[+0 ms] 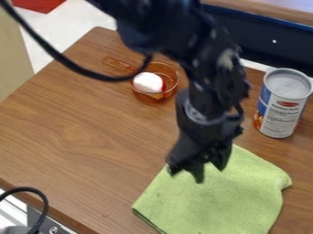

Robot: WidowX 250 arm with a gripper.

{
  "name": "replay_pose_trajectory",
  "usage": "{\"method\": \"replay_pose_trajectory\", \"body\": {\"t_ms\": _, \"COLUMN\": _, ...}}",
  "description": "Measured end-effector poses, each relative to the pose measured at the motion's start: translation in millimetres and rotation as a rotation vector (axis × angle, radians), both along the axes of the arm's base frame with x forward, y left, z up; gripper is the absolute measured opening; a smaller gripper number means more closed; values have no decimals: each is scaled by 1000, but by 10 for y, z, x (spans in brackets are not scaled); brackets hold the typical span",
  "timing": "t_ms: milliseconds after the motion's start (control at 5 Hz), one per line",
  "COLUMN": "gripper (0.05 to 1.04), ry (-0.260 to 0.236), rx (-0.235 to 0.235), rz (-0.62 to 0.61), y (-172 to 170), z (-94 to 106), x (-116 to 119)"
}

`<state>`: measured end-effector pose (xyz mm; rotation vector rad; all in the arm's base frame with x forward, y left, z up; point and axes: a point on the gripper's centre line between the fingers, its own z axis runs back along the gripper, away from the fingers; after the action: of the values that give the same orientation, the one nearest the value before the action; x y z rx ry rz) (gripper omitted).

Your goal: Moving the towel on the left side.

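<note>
Light-green cloth towel [214,201] spread on brown wood table [79,132], near side, right of middle. Black two-finger gripper [196,172] over towel's far part; cannot tell whether spread or pressed together. Far middle: transparent amber pot [174,85], handle leftward, holding rounded white object [148,82] plus something red and orange. Far right: upright metal can [281,106], labelled; contents can't be made out.

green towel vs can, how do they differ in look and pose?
The light-green cloth towel lies flat and spread out; the metal can with a blue-and-white label stands upright. The towel is one plain colour, the can printed. The towel covers far more surface than the can does. Both rest on the brown wooden table.
</note>
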<state>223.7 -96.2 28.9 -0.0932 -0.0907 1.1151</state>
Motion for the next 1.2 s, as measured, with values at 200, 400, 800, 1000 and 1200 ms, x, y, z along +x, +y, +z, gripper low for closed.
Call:
{"method": "replay_pose_trajectory", "body": {"t_ms": 200, "gripper": 175, "ry": 22, "rx": -4, "rz": 102, "y": -97, "z": -159, "x": -6}}
{"method": "replay_pose_trajectory", "body": {"t_ms": 400, "gripper": 58, "ry": 39, "rx": -23, "rz": 201, "y": -121, "z": -250, "x": -8}}
{"method": "replay_pose_trajectory", "body": {"t_ms": 800, "gripper": 53, "ry": 34, "rx": -33, "rz": 328, "y": 20, "z": -373, "x": 46}}
{"method": "replay_pose_trajectory", "body": {"t_ms": 1000, "gripper": 53, "ry": 58, "rx": -47, "rz": 386, "y": 144, "z": -410, "x": 33}}
{"method": "replay_pose_trajectory", "body": {"t_ms": 1200, "gripper": 53, "ry": 65, "rx": -48, "rz": 438, "y": 368, "z": -424, "x": 1}}
